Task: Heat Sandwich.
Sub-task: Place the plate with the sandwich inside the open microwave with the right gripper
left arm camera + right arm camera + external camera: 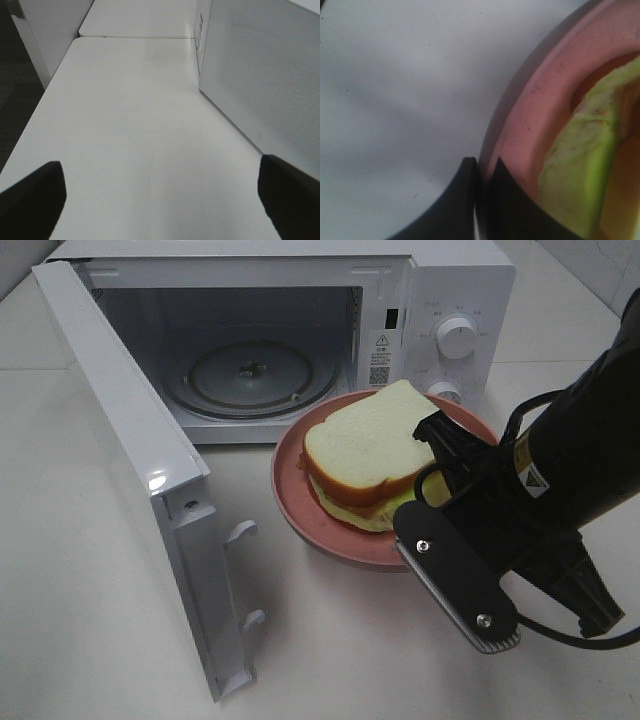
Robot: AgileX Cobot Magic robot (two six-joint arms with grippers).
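Observation:
The sandwich (370, 450), white bread with a tan crust and a pale green filling, lies on a round pink plate (300, 510) just in front of the open microwave (450, 290). My right gripper (425, 502) comes in from the right and is shut on the plate's near right rim. Close up, its two black fingertips (482, 170) pinch the pink rim (530, 110), with the green edge of the sandwich (575, 175) beside them. My left gripper (160, 200) is open over bare table, beside the microwave's perforated side (260, 75). It does not show in the high view.
The microwave door (130, 460) swings out wide to the left, reaching toward the table's front. Inside the cavity sits a glass turntable (250, 375). The control knobs (457, 337) are on the right front panel. White table (340, 640) spreads in front.

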